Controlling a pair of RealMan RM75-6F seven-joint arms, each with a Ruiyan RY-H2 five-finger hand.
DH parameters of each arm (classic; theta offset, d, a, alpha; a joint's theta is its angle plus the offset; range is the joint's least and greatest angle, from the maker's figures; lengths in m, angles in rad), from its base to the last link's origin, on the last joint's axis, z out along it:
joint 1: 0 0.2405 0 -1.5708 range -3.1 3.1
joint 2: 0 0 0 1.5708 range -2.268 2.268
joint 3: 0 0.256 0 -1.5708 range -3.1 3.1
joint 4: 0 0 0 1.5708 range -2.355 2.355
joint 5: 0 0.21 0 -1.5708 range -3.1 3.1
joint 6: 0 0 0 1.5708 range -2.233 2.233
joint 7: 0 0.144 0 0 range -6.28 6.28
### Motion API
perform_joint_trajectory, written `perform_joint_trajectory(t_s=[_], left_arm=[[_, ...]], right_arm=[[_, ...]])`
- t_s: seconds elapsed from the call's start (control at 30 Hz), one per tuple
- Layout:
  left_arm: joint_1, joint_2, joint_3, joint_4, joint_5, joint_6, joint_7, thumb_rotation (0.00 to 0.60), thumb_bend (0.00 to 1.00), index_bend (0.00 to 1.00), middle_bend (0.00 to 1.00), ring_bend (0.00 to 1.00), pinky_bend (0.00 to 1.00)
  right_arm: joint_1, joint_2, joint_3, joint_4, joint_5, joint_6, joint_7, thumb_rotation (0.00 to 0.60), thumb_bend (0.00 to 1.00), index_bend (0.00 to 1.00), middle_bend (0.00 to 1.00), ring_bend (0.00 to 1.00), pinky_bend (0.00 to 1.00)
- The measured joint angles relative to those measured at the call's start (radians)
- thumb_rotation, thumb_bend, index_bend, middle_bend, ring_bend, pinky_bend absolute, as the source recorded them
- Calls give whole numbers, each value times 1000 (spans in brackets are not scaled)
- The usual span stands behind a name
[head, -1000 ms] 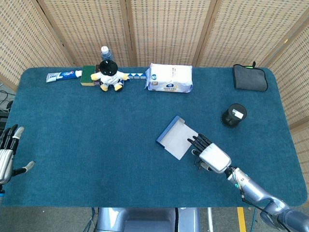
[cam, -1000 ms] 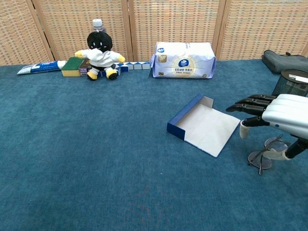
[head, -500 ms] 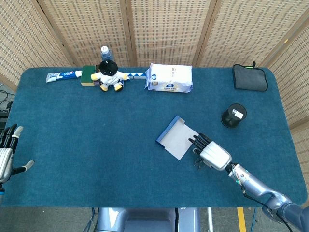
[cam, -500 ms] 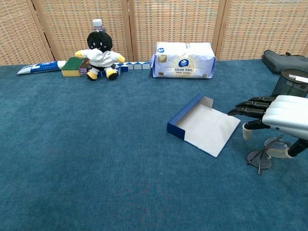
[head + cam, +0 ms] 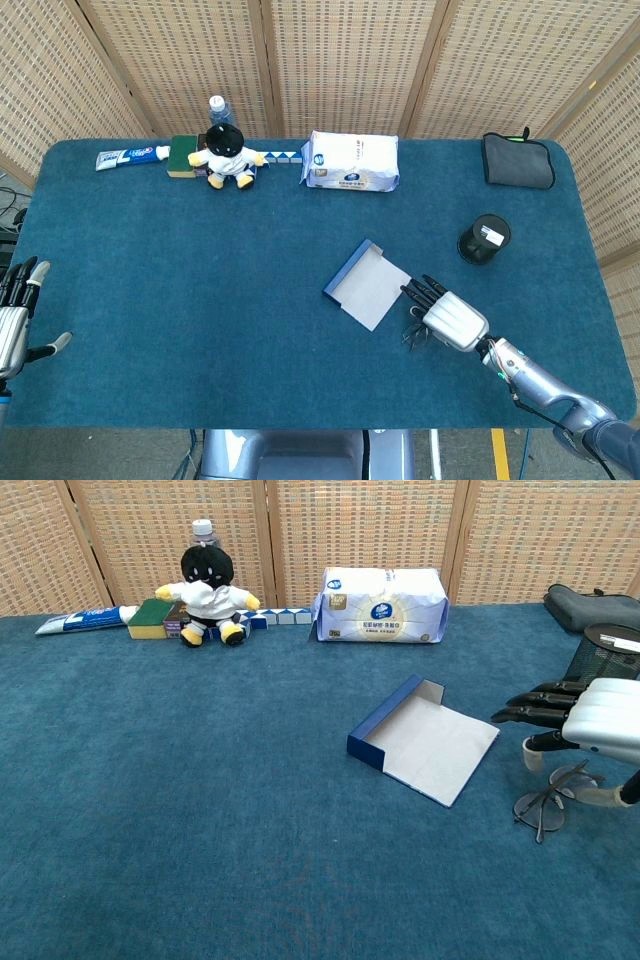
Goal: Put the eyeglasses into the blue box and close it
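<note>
I hover my right hand (image 5: 590,723), fingers spread and empty, over the eyeglasses (image 5: 548,803) just right of the blue box (image 5: 425,740), lid open for loading | left hand (image 5: 14,318) parked far left of it, apparently open.

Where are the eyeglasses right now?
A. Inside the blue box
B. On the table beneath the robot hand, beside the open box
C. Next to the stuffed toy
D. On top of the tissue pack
B: the eyeglasses lie on the table under the right robot hand, just past the open blue box, which holds nothing yet.
</note>
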Motion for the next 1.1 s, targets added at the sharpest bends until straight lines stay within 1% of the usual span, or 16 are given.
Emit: perform_joint_trajectory(t_s=[0.13,0.23,0.33,0.4,0.5,0.67,0.87,1.1], left_arm=[[-1,0,-1,-1,-2,-1,2,600,0,0,0,0,0],[-1,-1,-1,0,-4,-3,2,600,0,0,0,0,0],[-3,0,-1,1,-1,-4,0,600,0,0,0,0,0],[-3,-1,0,4,5,-1,-6,600,0,0,0,0,0],[-4,-1,0,6,4,-1,-9,600,0,0,0,0,0],[-5,-1,1,5,1,-7,-7,600,0,0,0,0,0],[-6,1,0,2,-4,-10,-9,600,0,0,0,0,0],[-7,3,-1,1,-7,-12,-10,600,0,0,0,0,0]], right_arm=[[-4,-16,-11,37,6,-6,6,600,363,376,73,0,101],[-5,-30,-18,62,8,-6,10,600,362,400,73,0,102],[-3,-42,-22,82,13,-12,9,600,363,481,77,0,106],[-2,-47,-24,87,19,-13,11,600,381,538,84,0,111],[-2,-51,-25,89,27,-14,18,600,413,570,90,0,113],[0,-52,-25,85,35,-7,28,600,414,592,97,0,114],[7,-49,-25,71,37,6,31,600,414,593,98,0,119],[29,-28,-11,26,43,9,8,600,414,594,97,0,120]])
